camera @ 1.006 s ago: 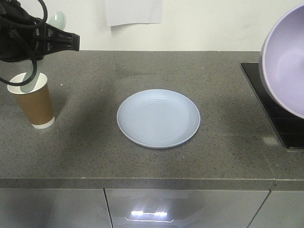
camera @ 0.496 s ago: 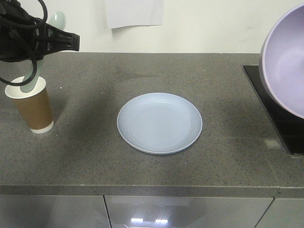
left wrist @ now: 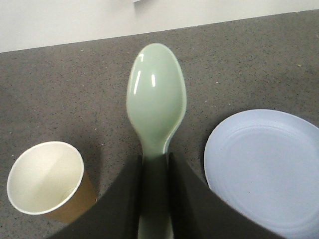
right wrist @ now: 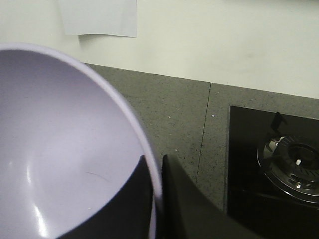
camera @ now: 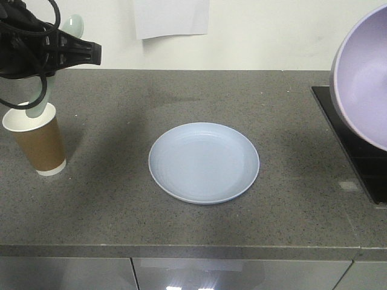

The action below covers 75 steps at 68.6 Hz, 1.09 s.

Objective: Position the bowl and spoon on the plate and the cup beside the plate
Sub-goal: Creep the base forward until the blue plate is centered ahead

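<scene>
My left hand [left wrist: 154,172] is closed on the spoon [left wrist: 155,107], its two dark fingers [left wrist: 124,199] pressed against either side of the short handle, with the oval mint scoop sticking out beyond the fingertips. The hand is raised above the back left corner of the grey speckled counter [camera: 121,205]. The brown paper cup [camera: 37,142] stands upright near the counter's left edge, white inside showing. From the front, the lower end of the spoon handle overlaps the cup's rim, and I cannot tell whether they touch. The pale blue plate [camera: 204,163] lies flat in the middle of the counter, a little nearer the front edge, well apart from the cup, with nothing on it. My right hand [right wrist: 157,179] is clamped on the rim of the lavender bowl [right wrist: 60,149], one finger inside the rim and one outside. The bowl is held up in the air, steeply tilted, over the counter's right edge, above a black cooktop [right wrist: 279,164] set into the counter there. A sheet of white paper [camera: 171,17] hangs on the wall behind the counter's back edge.
</scene>
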{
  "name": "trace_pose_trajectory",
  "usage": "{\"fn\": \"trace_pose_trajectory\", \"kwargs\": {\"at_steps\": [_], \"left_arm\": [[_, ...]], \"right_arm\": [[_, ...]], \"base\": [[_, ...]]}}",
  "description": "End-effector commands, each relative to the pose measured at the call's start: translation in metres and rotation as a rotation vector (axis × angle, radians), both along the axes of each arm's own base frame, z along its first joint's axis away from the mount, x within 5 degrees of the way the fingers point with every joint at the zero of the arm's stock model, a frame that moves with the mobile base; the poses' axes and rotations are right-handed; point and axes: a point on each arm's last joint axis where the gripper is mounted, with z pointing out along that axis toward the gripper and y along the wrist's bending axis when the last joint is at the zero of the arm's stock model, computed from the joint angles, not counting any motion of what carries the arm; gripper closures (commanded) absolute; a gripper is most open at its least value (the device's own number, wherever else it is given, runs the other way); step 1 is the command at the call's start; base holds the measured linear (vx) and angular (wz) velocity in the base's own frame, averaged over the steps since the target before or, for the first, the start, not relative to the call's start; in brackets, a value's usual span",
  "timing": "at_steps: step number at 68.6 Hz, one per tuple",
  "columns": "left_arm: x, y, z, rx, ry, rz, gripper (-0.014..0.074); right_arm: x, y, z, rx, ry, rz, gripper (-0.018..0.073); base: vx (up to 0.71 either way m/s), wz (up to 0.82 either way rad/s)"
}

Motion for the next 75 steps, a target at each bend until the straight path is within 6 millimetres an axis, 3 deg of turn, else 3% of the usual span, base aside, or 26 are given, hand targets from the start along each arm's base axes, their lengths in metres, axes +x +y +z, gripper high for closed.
{"fn": "trace_pose_trajectory", "kwargs": {"at_steps": [1, 75], "left_arm": [[-0.0056, 0.0054, 0.0177, -0.024, -0.094, -0.011, 0.0602], [-0.0056, 0.0054, 0.0177, -0.024, -0.094, -0.011, 0.0602]], "right_arm": [[-0.0006, -0.001, 0.0129, 0.013, -0.089, -0.02, 0.0564], [-0.0006, -0.001, 0.0129, 0.013, -0.089, -0.02, 0.0564]], "base": [[0.04, 0.0], [0.03, 0.0]]}}
